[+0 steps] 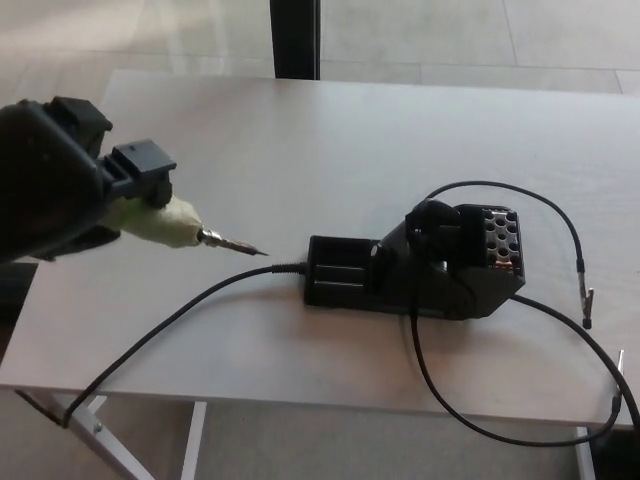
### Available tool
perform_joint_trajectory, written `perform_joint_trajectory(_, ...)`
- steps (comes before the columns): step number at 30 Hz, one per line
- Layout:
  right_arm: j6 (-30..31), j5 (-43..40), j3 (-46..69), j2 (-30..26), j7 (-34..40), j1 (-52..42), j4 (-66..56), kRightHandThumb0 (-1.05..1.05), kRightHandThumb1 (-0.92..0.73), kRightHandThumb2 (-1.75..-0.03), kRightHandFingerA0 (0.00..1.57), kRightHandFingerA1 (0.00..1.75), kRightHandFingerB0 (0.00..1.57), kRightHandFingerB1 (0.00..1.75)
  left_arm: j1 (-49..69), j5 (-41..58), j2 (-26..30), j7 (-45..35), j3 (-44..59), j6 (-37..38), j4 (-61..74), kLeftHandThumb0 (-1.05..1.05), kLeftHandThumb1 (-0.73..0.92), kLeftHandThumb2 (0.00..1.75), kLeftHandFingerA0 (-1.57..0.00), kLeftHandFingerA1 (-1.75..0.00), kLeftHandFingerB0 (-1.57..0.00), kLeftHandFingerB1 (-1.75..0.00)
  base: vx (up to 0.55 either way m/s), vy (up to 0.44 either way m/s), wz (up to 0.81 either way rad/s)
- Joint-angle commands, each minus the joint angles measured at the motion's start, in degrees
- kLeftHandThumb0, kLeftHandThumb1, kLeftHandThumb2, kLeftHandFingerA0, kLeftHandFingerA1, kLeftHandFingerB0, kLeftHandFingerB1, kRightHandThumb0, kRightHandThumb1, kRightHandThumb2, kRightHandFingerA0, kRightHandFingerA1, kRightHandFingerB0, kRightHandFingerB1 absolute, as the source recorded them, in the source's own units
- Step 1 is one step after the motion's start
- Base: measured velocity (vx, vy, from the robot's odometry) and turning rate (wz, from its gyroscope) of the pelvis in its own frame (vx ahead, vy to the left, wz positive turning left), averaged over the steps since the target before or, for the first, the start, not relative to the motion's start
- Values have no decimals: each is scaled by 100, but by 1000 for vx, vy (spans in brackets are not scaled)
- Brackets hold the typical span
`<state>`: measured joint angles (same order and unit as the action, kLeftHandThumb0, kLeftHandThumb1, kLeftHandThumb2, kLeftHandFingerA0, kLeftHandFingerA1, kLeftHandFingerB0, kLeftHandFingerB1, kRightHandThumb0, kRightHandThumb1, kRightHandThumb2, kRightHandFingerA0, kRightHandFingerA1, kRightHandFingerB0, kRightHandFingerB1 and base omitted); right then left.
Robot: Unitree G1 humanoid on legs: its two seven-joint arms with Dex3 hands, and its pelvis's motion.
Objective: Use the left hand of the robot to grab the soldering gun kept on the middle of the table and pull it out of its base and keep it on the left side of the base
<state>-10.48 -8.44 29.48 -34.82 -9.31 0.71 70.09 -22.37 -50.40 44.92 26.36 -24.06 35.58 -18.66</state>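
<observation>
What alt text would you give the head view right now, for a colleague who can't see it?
The robot's left hand holds the soldering gun by its pale handle, pulled out of the black base and raised over the table to the base's left, tip pointing toward it. Black cables trail across the table and over its front edge.

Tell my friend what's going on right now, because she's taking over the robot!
Left hand: shut on the soldering gun, holding it above the table, left of the base, tip pointing toward the base.
Right hand: not in view.
Base: in the middle of the table, its holder empty, black cables trailing off both sides.
Done: the gun is out of the base and over to its left.
Left: lower the gun onto the table left of the base, mind the cable there, then let go.
</observation>
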Motion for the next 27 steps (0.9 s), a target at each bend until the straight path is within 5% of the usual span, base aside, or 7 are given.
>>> perform_joint_trajectory(1, -76, -51, -60, -144, 47, 74, -82, -97, -42, -127, 135, 115, 71, 133, 1387, 540, -1278, -213, -59, -818, 144, -5, 59, 98, -78, -175, -64, -166, 0, 0, 0)
perform_joint_trajectory(12, -83, -59, -89, -129, 36, 99, -88, -91, -44, -126, 136, 110, 60, 149, 2344, 1049, -2507, -614, 396, -1380, 58, -5, 55, 115, -97, -175, -71, -172, 0, 0, 0)
perform_joint_trajectory(13, -102, -64, -89, -128, 20, 95, -81, -92, -45, -126, 134, 111, 60, 149, 2341, 1042, -2545, -625, 405, -1359, -49, -14, 56, 116, -129, -151, -102, -135, 0, 0, 0)
perform_joint_trajectory(20, -107, -92, -96, -139, 28, 90, -83, -92, -44, -125, 136, 111, 63, 148, 2270, 900, -2539, -980, 506, -1692, 78, -8, 56, 112, -92, -175, -70, -168, 0, 0, 0)
perform_joint_trajectory(22, -71, -101, -99, -146, 17, 105, -87, -92, -47, -131, 135, 116, 66, 122, 2208, 775, -2448, -1084, 514, -1864, 155, -10, 47, 107, -123, -143, -102, -131, 0, 0, 0)
perform_joint_trajectory(25, -95, -95, -110, -149, 17, 99, -78, -92, -41, -126, 135, 110, 62, 147, 2185, 815, -2382, -1224, 560, -1945, 260, -2, 44, 105, -92, -175, -68, -169, 0, 0, 0)
perform_joint_trajectory(27, -108, -102, -110, -146, 15, 99, -75, -97, -41, -128, 133, 113, 72, 132, 2168, 789, -2314, -1312, 575, -2000, 347, -7, 47, 107, -125, -147, -101, -133, 0, 0, 0)
